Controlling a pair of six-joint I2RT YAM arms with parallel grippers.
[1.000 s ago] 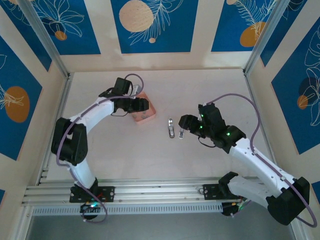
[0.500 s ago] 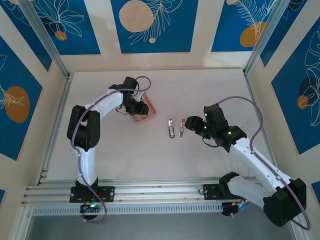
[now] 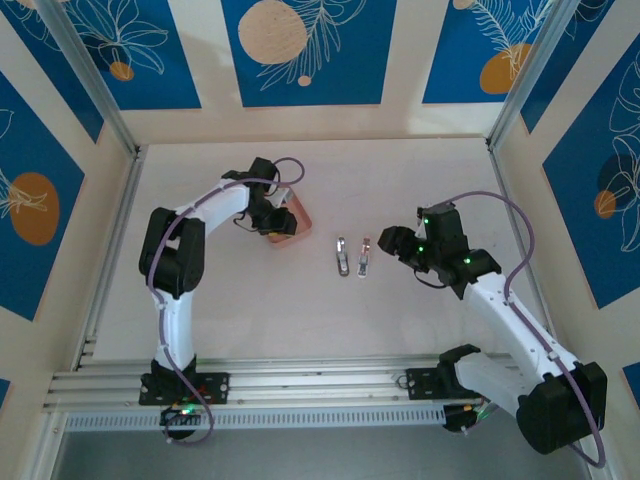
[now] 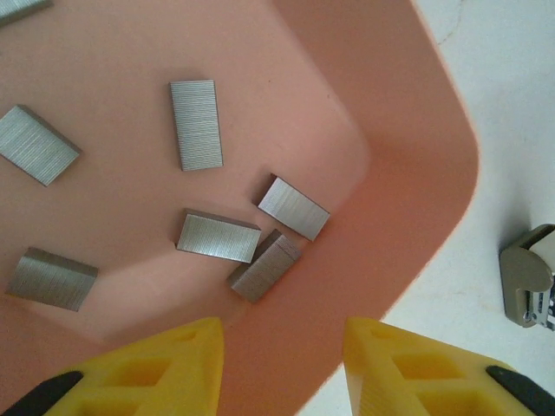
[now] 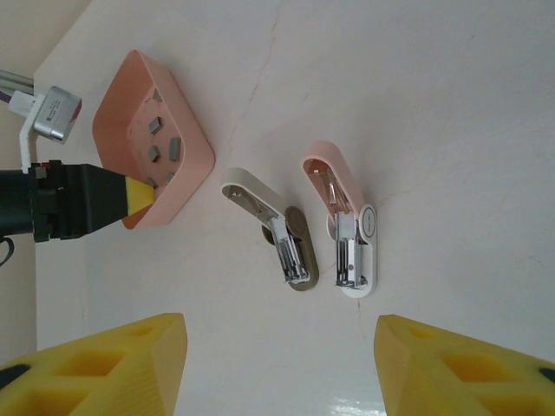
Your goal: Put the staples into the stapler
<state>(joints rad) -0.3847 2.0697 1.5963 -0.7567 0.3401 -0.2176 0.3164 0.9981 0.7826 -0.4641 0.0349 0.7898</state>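
Observation:
Several short grey staples point(image 4: 195, 123) lie loose in a salmon-pink tray point(image 4: 408, 130), left of centre in the top view point(image 3: 298, 215). My left gripper point(image 4: 284, 347) hovers over the tray's near corner. Its yellow fingers stand a little apart above the tray wall, with nothing between them. The nearest staple point(image 4: 264, 264) lies just ahead of the fingertips. Two staplers lie open side by side at mid-table, an olive-and-white one point(image 5: 277, 234) and a pink-and-white one point(image 5: 347, 234). My right gripper point(image 5: 282, 347) is open and stands back from them, to their right point(image 3: 388, 240).
Patterned blue walls and metal posts point(image 3: 95, 90) close in the pale table on three sides. An aluminium rail point(image 3: 300, 385) runs along the near edge between the arm bases. The left arm's cable point(image 3: 285, 165) loops above the tray.
The left arm came down over the tray's corner and its jaws narrowed. The right gripper drew back to the right, away from the pink-and-white stapler.

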